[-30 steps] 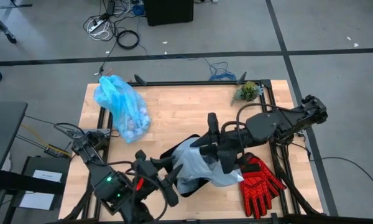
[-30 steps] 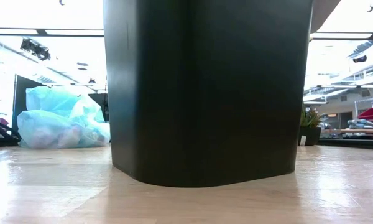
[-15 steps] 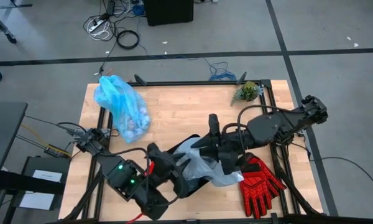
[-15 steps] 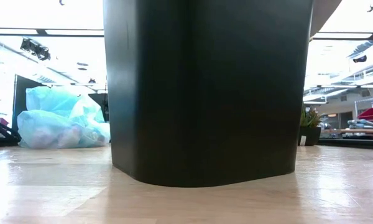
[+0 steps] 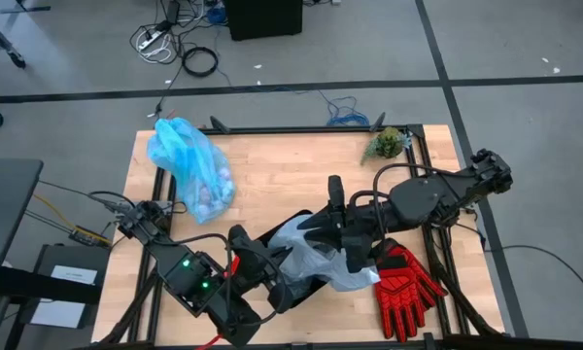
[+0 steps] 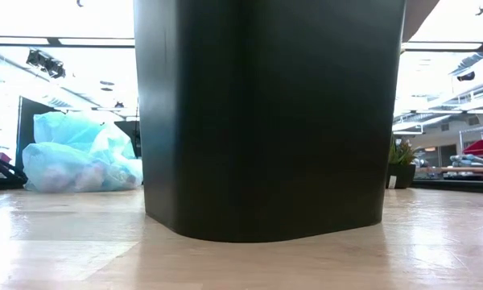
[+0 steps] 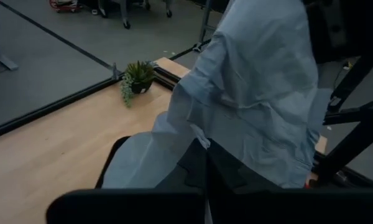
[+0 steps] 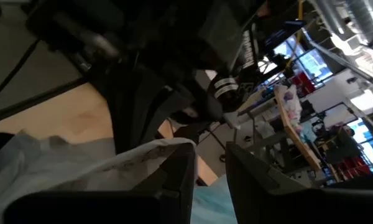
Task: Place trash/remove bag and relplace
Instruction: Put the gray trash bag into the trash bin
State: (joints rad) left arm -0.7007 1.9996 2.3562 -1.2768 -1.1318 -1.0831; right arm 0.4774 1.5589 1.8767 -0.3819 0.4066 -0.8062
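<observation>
Two dark robot arms meet over a black bin (image 5: 272,258) near the lower middle of the overhead frame, on a pale wooden table (image 5: 282,175). At the upper left of the table lies the bright cyan bag (image 5: 188,165), tied off and bulging with small pale paper wads (image 5: 206,194) that show through the thin plastic; in the table-level view it sits at the left edge, well behind the bin. Low in the frame, left of centre, the left gripper (image 5: 284,282) reaches in from the bottom with its fingers pressed together at the rim of the bin, against a paler grey-blue bag (image 5: 316,258) draped over the bin's opening. Just right of centre, the right gripper (image 5: 348,251) comes in from the right side and has a fold of that same pale bag over one of its narrowly parted fingers (image 8: 174,177). A red and black glove (image 5: 405,287) lies at the lower right, just beside the pale bag. A small green plant (image 5: 386,143) stands at the table's upper right corner.
</observation>
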